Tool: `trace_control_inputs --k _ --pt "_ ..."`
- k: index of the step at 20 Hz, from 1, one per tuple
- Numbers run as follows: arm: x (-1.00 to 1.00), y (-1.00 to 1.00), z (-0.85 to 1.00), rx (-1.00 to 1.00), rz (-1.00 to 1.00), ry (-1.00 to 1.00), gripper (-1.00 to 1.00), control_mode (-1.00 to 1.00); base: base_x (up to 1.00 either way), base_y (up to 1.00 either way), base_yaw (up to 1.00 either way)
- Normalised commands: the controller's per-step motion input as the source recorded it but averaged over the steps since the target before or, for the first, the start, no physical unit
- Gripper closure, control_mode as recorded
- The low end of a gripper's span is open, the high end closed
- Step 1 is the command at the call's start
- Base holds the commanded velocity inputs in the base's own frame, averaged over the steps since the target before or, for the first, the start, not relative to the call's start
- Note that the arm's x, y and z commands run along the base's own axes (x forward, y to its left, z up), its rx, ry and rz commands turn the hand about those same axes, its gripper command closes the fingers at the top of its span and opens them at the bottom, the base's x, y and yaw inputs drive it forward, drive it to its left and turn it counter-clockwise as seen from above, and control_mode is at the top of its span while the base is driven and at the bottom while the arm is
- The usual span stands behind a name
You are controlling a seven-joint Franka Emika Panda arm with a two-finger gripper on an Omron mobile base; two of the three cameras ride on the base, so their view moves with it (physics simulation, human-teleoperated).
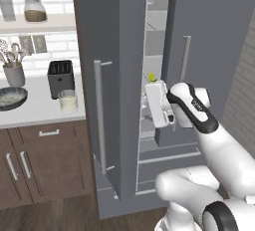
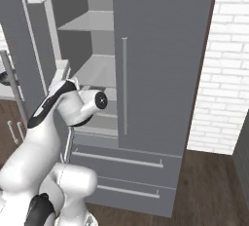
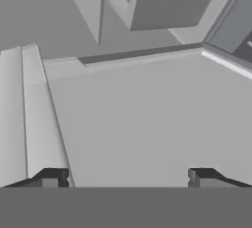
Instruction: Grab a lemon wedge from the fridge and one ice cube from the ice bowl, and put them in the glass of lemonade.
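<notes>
Yellow-green lemon wedge on open fridge shelf

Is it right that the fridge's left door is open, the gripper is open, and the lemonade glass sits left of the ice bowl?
Not quite. In the left base view the glass of lemonade sits right of the ice bowl, before the toaster. The fridge door is open; the gripper is open.
</notes>
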Motion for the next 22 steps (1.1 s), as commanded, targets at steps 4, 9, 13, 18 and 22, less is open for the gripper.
trace_control_inputs --k 4,9,13,18,22 --pt "0.0 1.0 0.0 -0.01 0.22 0.0 -1.0 -1.0 0.0 0.0 0.0" --pt "-0.02 0.98 0.0 -0.02 0.09 -0.04 -1.0 -1.0 0.0 0.0 0.0" --pt "-0.52 -0.06 0.38 -0.03 0.0 -0.29 -1.0 -1.0 0.0 0.0 0.0" --pt "-0.6 -0.86 0.74 -0.03 0.05 -0.29 -1.0 -1.0 0.0 0.0 0.0" --pt "-0.38 -1.0 0.71 -0.21 0.07 -0.22 -1.0 -1.0 0.0 0.0 0.0"
